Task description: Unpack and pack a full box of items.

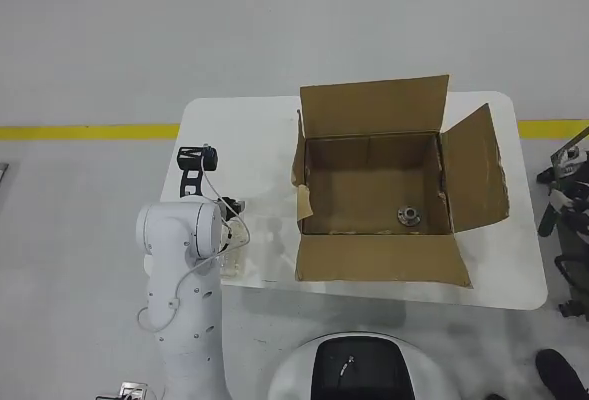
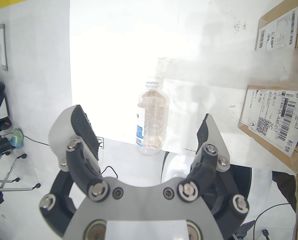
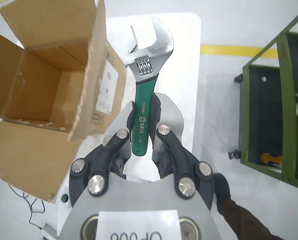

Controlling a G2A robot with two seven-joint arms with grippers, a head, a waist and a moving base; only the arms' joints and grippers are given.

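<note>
Top view: the white table carries an open cardboard box with all four flaps folded outward. A small round metal part lies on the box floor, toward its near right corner. The left arm stands over the near left edge of the table, left of the box. Left wrist view: the left claw is spread wide and holds nothing. A clear plastic bottle with a cap stands upright on the table at its near edge, in line with the gap between the fingers. The labelled outer wall of the box is to the right of the bottle. Right wrist view: the right claw is clamped on the green handle of an adjustable wrench. The wrench is held in the air, just right of the open box and above the table, with its steel head pointing away from the claw.
</note>
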